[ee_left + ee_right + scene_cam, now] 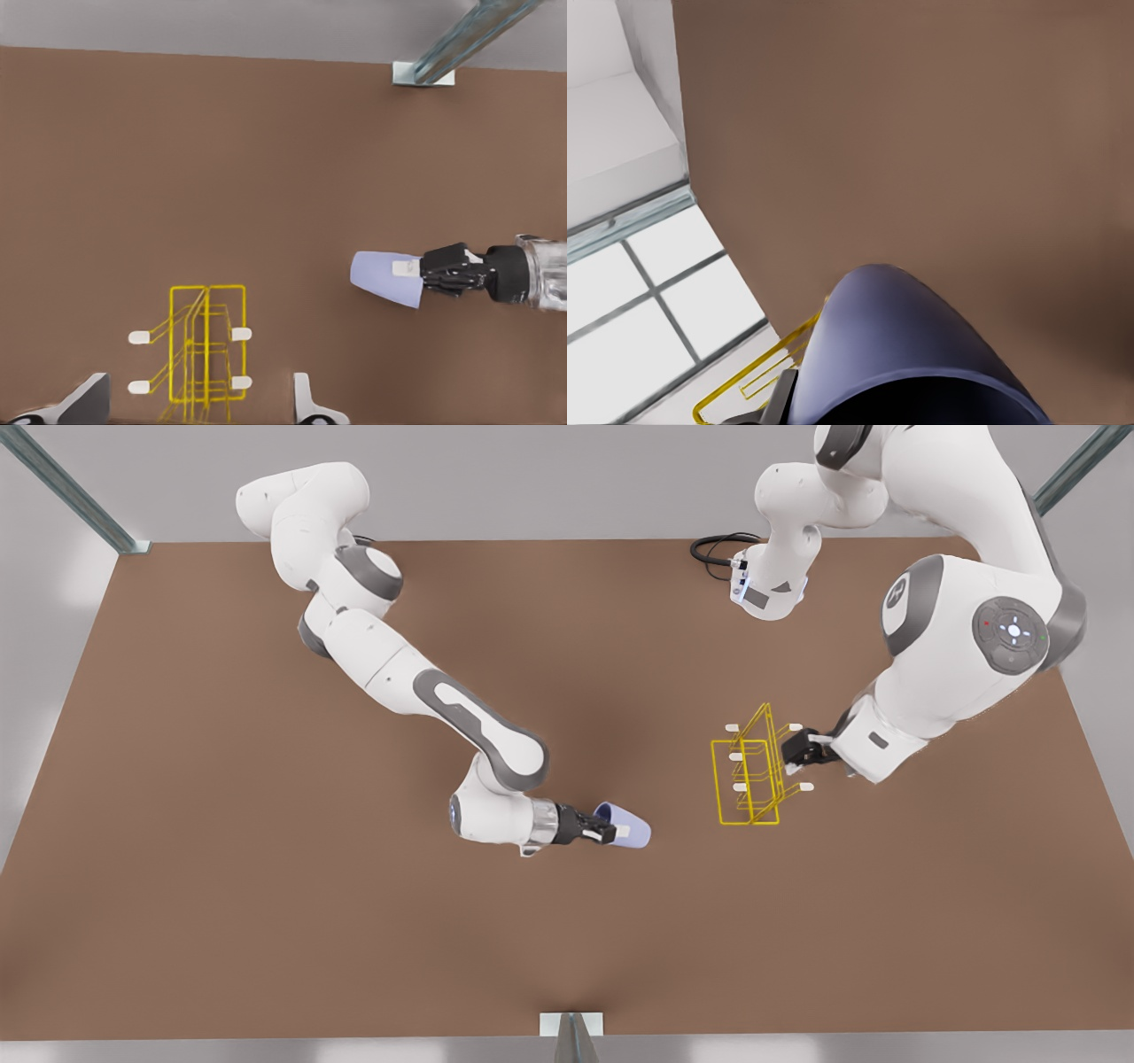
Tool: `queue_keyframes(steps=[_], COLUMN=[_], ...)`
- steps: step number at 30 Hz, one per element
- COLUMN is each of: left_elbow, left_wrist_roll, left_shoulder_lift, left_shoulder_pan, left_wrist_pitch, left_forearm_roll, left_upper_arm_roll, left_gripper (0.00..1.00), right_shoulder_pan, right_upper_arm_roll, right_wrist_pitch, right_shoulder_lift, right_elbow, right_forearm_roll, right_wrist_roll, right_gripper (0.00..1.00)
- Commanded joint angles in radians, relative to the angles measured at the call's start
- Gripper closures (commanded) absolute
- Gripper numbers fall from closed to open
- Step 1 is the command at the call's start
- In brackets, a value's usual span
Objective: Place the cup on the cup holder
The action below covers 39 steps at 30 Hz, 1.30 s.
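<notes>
The lavender-blue cup (631,829) is held on its side over the brown table (266,824), at the front view's middle. My right gripper (609,833) is shut on the cup's wall near the rim. From the right wrist the cup (904,354) looms close. The yellow wire cup holder (751,779) stands upright at the front view's right, with white-tipped pegs on both sides. My left gripper (800,755) is at the holder's far-right side, open. Its fingers (84,398) hang well above the holder (206,341) without touching it. The left wrist view also catches the cup (381,276) in the right gripper (427,273).
A black cable (713,549) loops at the table's back edge by the right-hand arm's base. Metal frame posts (80,496) rise at the back corners, and a bracket (571,1027) sits at the front edge. Bare table lies between cup and holder.
</notes>
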State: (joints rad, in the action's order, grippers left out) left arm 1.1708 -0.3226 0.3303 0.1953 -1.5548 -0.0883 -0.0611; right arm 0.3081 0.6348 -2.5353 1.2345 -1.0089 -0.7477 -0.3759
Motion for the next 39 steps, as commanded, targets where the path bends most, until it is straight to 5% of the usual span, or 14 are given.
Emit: queue_keyframes(steps=[1, 5, 6, 12, 15, 23, 27, 31, 39], left_elbow=[-0.013, -0.043, -0.083, -0.085, -0.080, -0.080, -0.065, -0.062, -0.017], left_wrist_roll=[-1.621, -1.824, -1.816, -2.001, -2.058, -2.317, -2.322, -2.411, -2.558], left_shoulder_lift=[0.007, 0.098, 0.138, 0.245, 0.269, 0.322, 0.380, 0.423, 0.446], left_shoulder_pan=[0.024, 0.073, 0.072, 0.148, 0.167, 0.197, 0.236, 0.207, 0.184], left_wrist_pitch=[0.012, -0.005, -0.008, -0.159, -0.163, -0.255, -0.301, -0.338, -0.395], left_forearm_roll=[-0.015, 0.022, 0.021, 0.082, 0.142, 0.142, 0.140, 0.101, 0.068], left_upper_arm_roll=[-0.011, -0.063, -0.098, -0.103, -0.100, -0.100, -0.102, -0.100, -0.103], left_gripper=[0.00, 0.00, 0.00, 0.00, 0.00, 0.00, 0.00, 0.00, 0.00], right_shoulder_pan=[-0.014, -0.004, 0.029, 0.016, 0.012, -0.219, -0.323, -0.449, -0.469], right_upper_arm_roll=[-0.018, -0.086, -0.110, -0.155, -0.283, -0.293, -0.293, -0.293, -0.290], right_wrist_pitch=[0.056, 0.104, 0.079, 0.112, 0.374, 0.848, 0.992, 1.093, 1.132], right_shoulder_lift=[-0.004, -0.007, -0.023, -0.079, -0.158, -0.440, -0.593, -0.773, -0.776], right_elbow=[-0.019, -0.019, -0.019, -0.074, -0.077, -0.073, -0.068, -0.073, -0.069], right_forearm_roll=[0.002, 0.021, 0.063, 0.120, 0.131, 0.832, 0.966, 0.972, 0.998], right_wrist_roll=[0.065, 0.049, -0.017, -0.118, -0.104, -0.112, 0.110, 0.357, 0.367], right_gripper=[0.79, 0.74, 0.00, 0.00, 0.00, 0.00, 0.00, 0.00, 0.00])
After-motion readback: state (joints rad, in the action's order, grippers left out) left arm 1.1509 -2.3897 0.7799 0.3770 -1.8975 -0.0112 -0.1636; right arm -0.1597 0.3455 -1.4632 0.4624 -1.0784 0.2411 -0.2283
